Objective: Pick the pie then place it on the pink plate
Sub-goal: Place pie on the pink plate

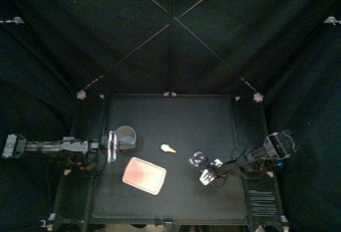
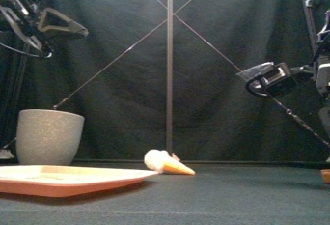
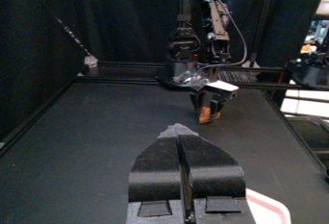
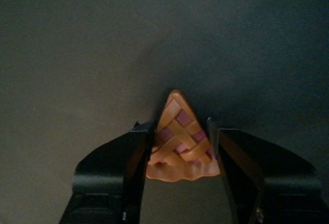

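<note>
Right wrist view: right tool (image 4: 179, 124) is narrowed onto the pie (image 4: 180, 139), a tan lattice wedge with a jaw pressed to each side and its tip pointing away from the wrist. Dark counter (image 4: 90, 45) lies under it. Can't tell if the pie is lifted clear or touching down.

Top view: pink plate (image 1: 144, 176) sits front-left of centre with nothing on it. Grey cup (image 1: 124, 136) stands just behind it, and a toy cone (image 1: 168, 148) lies between cup and right arm. The right tool is to the plate's right, near but apart. Left tool (image 1: 104, 152) rests beside the cup, left of the plate.

Front view: plate is low at the left and bare, cup behind it, cone lying mid-counter. The right arm hangs at the right; a brownish bit at the right edge is likely the pie, low by the counter.

Left wrist view: the left tool's jaws are pressed together, holding nothing. The far arm holds the wedge low.

Progress, my read: the grasp looks made. Lift, carry left to the plate and release are not yet done.
</note>
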You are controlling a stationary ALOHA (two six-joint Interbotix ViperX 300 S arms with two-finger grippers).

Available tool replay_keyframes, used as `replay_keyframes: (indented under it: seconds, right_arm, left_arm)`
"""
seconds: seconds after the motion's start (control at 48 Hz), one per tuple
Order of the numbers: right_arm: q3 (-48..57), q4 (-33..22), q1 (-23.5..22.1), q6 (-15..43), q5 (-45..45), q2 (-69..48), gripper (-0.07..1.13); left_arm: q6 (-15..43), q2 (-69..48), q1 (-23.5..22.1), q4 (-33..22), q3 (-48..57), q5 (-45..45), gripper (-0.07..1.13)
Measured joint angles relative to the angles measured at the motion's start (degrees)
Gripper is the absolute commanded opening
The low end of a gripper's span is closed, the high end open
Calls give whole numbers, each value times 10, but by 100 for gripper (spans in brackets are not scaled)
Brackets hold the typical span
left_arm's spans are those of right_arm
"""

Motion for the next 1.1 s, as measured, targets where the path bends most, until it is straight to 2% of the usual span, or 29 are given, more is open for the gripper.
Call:
replay_keyframes:
  seconds: [0.208, 0.375, 0.458, 0.562, 0.833, 1.0, 1.104]
  right_arm:
    - [-60, -5, -2, 3, -1, -9, 64]
    - [-158, -59, -7, -2, -3, 0, 63]
    - [-216, -96, -12, -1, -7, 36, 64]
    - [-275, -116, -29, 3, -20, 86, 63]
    - [-415, -79, -87, -4, -79, 233, 64]
    - [-474, -71, -100, -27, -68, 281, 65]
    - [-504, -62, -102, -33, -39, 303, 71]
  left_arm:
    - [1, 0, 0, 0, 0, 1, 2]
    - [0, 0, 0, 1, 0, 1, 2]
    - [1, 0, 0, 1, 0, 0, 2]
    - [1, 0, 0, 0, 0, 0, 2]
    - [2, 0, 0, 3, 2, 1, 2]
    - [2, -1, 0, 12, 6, 1, 2]
    - [2, 0, -1, 20, 10, 1, 2]
